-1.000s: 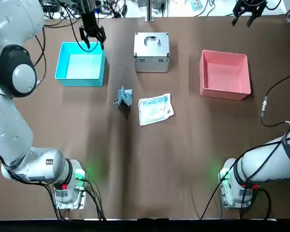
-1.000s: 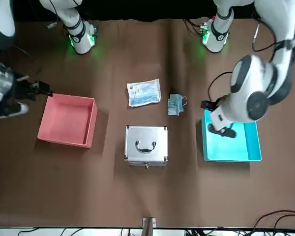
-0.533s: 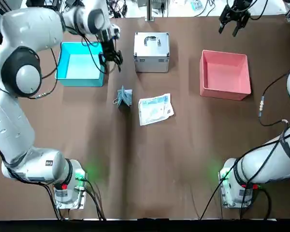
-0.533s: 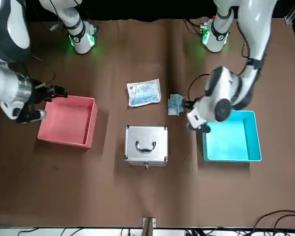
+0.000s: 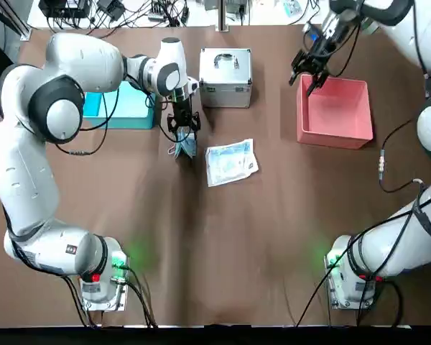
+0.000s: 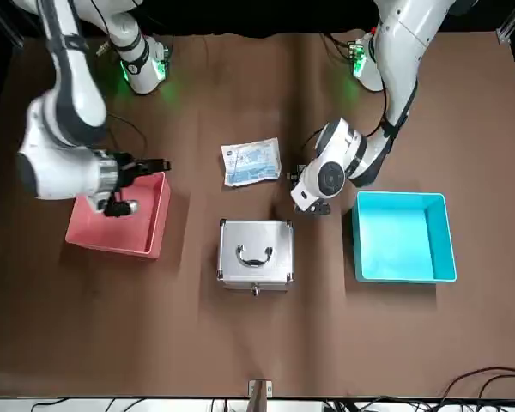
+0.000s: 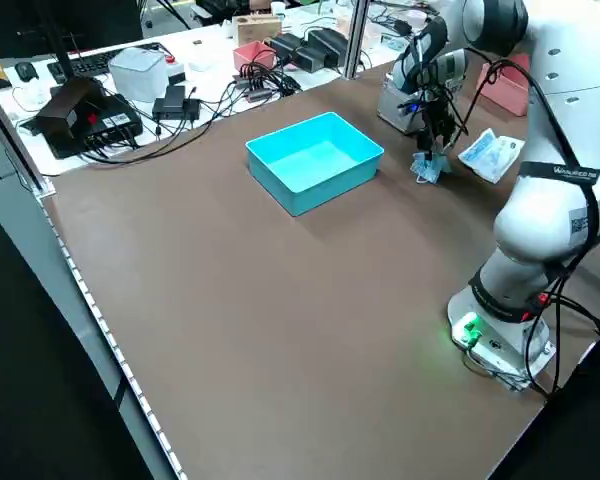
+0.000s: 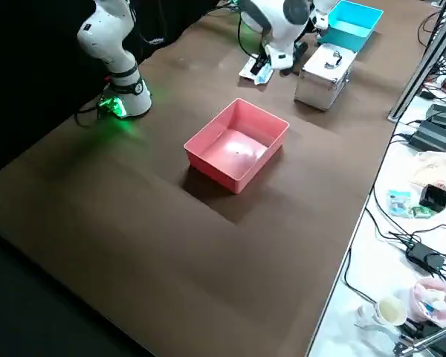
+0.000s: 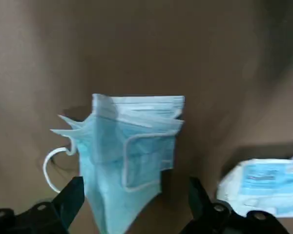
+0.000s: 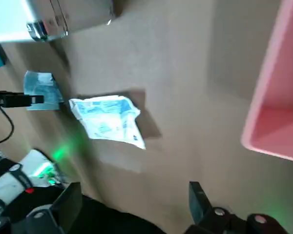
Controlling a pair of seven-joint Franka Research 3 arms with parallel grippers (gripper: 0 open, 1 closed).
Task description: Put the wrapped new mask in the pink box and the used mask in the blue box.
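Note:
The used mask [image 5: 185, 146] lies bunched on the brown table, left of the wrapped new mask [image 5: 230, 162]. My left gripper [image 5: 181, 126] hangs just above the used mask's far side, open. In the left wrist view the used mask [image 9: 129, 146] sits between my fingertips [image 9: 74, 191], which stand apart from it. The blue box [image 5: 136, 108] stands at the far left, partly hidden by my left arm. My right gripper [image 5: 305, 80] hovers open at the far left corner of the pink box [image 5: 335, 111], holding nothing. The right wrist view shows the wrapped new mask [image 10: 110, 119] well below.
A silver metal case [image 5: 225, 75] with a handle stands at the far middle, between the two boxes and close to my left gripper. Cables and devices lie beyond the table's far edge. The arm bases [image 5: 100, 284] stand at the near edge.
My left gripper has swung from over the blue box rightward and nearer, down to the used mask. My right gripper has come from the far right edge to the pink box's left corner.

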